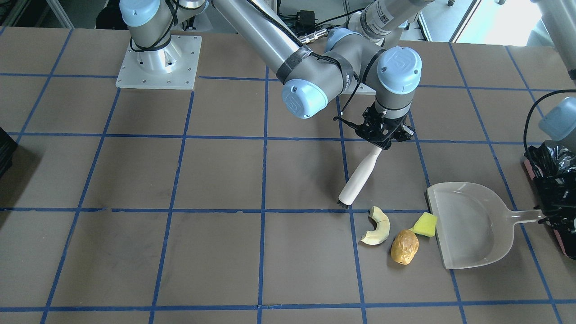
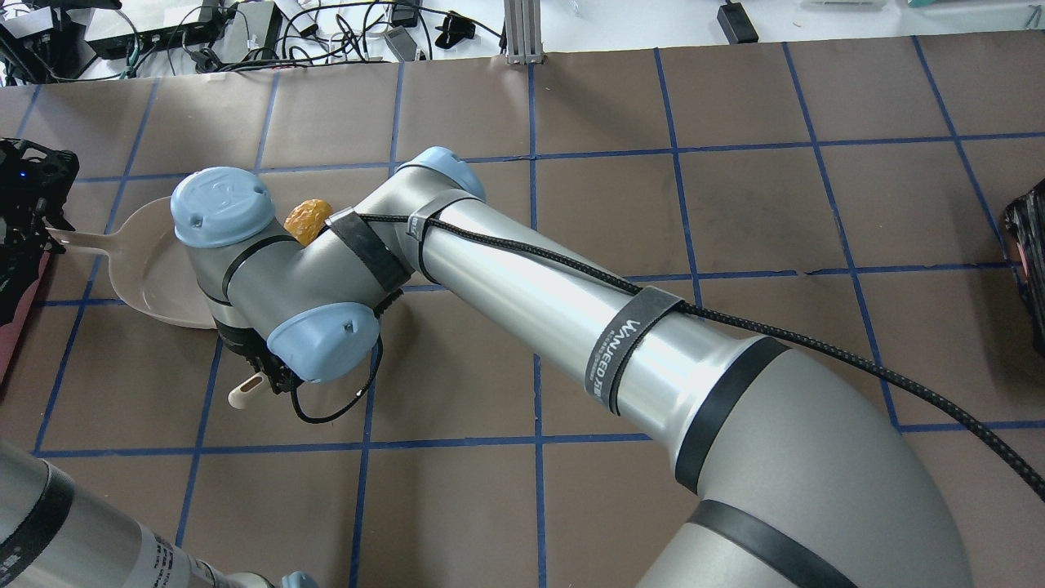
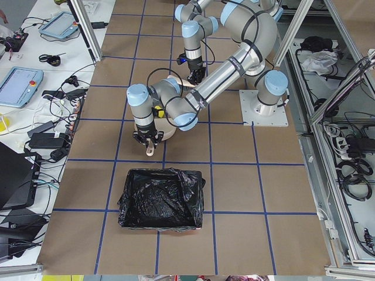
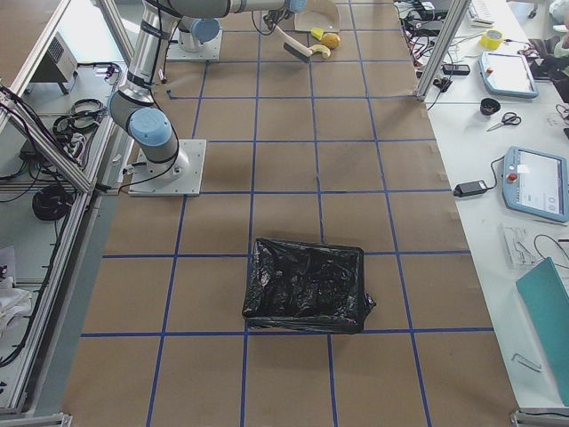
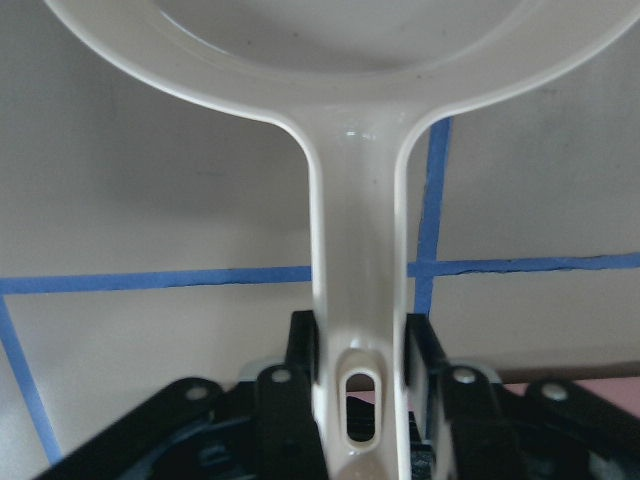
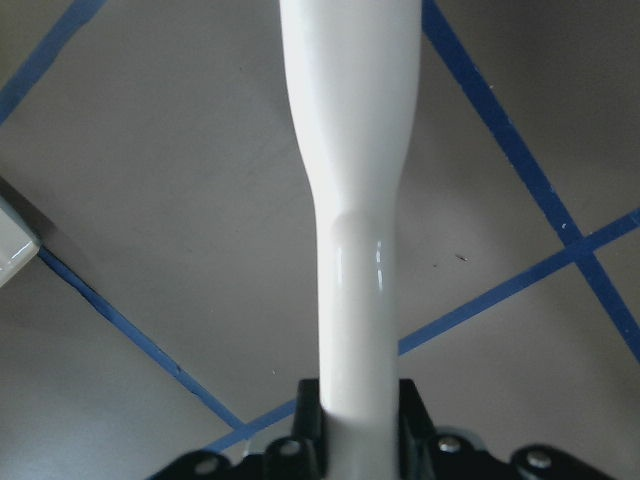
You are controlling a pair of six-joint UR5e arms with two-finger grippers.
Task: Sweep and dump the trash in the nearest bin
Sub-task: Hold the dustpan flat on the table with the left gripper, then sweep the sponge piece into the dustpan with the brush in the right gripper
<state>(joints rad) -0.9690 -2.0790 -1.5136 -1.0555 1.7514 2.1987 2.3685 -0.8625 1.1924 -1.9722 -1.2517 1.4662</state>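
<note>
The trash lies in a cluster on the table: a cream curved slice (image 1: 377,226), a yellow-green sponge wedge (image 1: 426,224) and a golden potato-like piece (image 1: 404,246). The white dustpan (image 1: 468,225) sits flat just beside them, its mouth touching the sponge. My left gripper (image 5: 360,350) is shut on the dustpan's handle (image 5: 355,300). My right gripper (image 1: 383,139) is shut on the white brush (image 1: 362,175), which slants down with its bristles on the table just short of the cream slice. The bin (image 3: 161,199), black-bagged with pinkish sides, stands right behind the left gripper.
My right arm (image 2: 571,310) reaches across the table into the left half and hides most of the trash from overhead. A second black-bagged container (image 4: 307,285) stands at the table's far right end. Blue tape lines grid the brown table (image 1: 180,180).
</note>
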